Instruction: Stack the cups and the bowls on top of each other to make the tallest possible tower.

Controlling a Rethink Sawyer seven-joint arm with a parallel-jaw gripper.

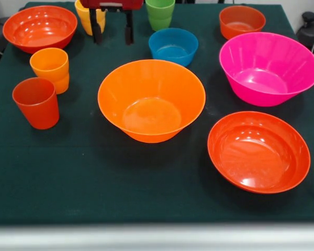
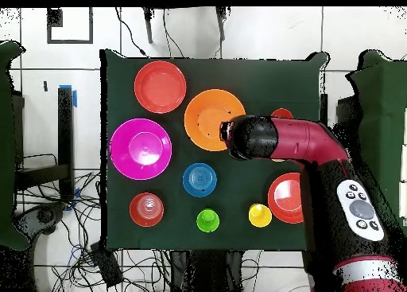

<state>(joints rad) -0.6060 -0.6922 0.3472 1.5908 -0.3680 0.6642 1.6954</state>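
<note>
My gripper (image 1: 112, 31) hangs open at the top edge, two black fingers (image 1: 96, 29) apart with nothing between them; the yellow cup (image 1: 86, 15) shows behind the left one. From above, the arm's end (image 2: 242, 138) covers the gripper beside the large orange bowl (image 1: 151, 99). Every cup and bowl stands apart, with no tower: green cup (image 1: 160, 13), orange cup (image 1: 50, 68), red-orange cup (image 1: 36, 102), blue bowl (image 1: 172, 45), magenta bowl (image 1: 268, 67), small red-orange bowl (image 1: 242, 21), and wide red-orange bowls far left (image 1: 39, 27) and near right (image 1: 258, 151).
A dark green cloth (image 1: 94, 178) covers the table, with a pale edge along the near side. From above, the arm (image 2: 318, 149) crosses one wide red-orange bowl (image 2: 280, 200) and hides the orange cup. Cables (image 2: 119, 257) lie on the floor beside the table.
</note>
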